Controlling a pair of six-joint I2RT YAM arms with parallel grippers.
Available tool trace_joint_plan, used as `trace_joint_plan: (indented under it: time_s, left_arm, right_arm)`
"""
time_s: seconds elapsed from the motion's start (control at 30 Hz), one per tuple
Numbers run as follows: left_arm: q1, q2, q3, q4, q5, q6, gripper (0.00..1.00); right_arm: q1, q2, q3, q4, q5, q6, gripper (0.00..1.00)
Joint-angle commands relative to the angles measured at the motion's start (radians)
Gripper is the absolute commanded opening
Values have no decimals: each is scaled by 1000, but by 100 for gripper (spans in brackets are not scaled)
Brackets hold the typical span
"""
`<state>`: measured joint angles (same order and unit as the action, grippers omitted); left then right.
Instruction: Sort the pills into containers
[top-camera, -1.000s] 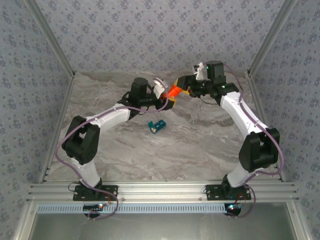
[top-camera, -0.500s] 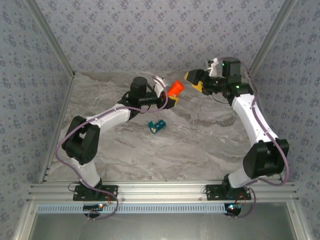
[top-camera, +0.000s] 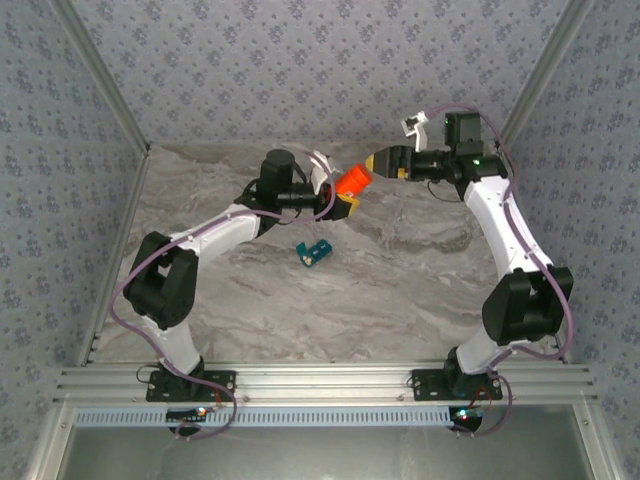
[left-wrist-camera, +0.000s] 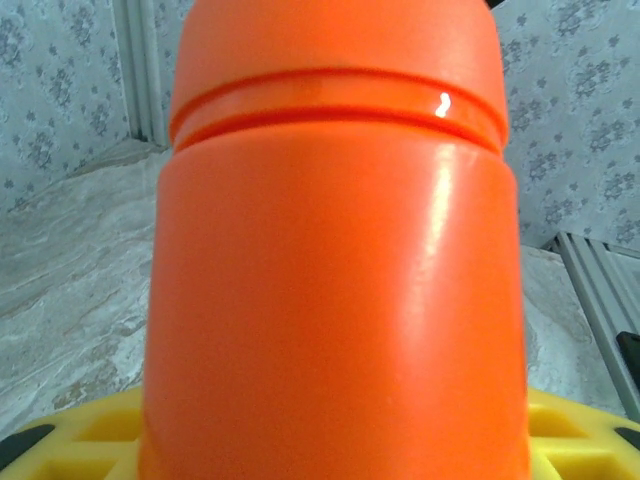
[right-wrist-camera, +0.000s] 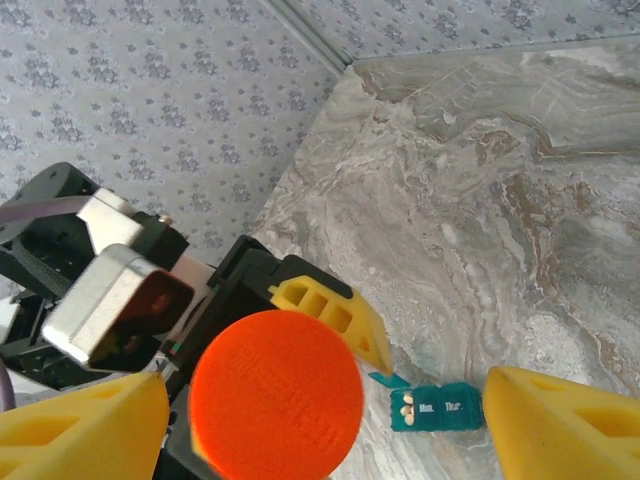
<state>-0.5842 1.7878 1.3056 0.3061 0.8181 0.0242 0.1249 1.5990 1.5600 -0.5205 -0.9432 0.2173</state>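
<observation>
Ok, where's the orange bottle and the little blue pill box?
orange bottle (right-wrist-camera: 276, 392), right wrist view, middle of its round cap.
teal pill box (right-wrist-camera: 445, 408), right wrist view, its closed labelled lids.

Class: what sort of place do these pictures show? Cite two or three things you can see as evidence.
Probably a robot lab cell: a left arm and a right arm bolted to a metal rail, with patterned walls boxing in a marble-look table.

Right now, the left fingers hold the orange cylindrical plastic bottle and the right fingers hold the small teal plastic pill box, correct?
No. The small teal plastic pill box lies on the marbled table, clear of the open right fingers; the top external view shows it.
</observation>
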Motion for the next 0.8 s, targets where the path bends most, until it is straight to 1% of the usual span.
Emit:
trace_joint_plan:
  time_s: [0.0, 0.37, 0.77]
  left_arm:
    - [4, -7, 44, -4, 52, -10, 0]
    - [2, -2, 49, -9, 54, -10, 0]
    - [-3, 7, 60, -10, 56, -14, 0]
  right_arm:
    - [15, 35, 49, -47, -57, -61, 84]
    - [39, 58, 43, -16, -86, -35, 80]
    - [46, 34, 28, 31, -121, 5, 79]
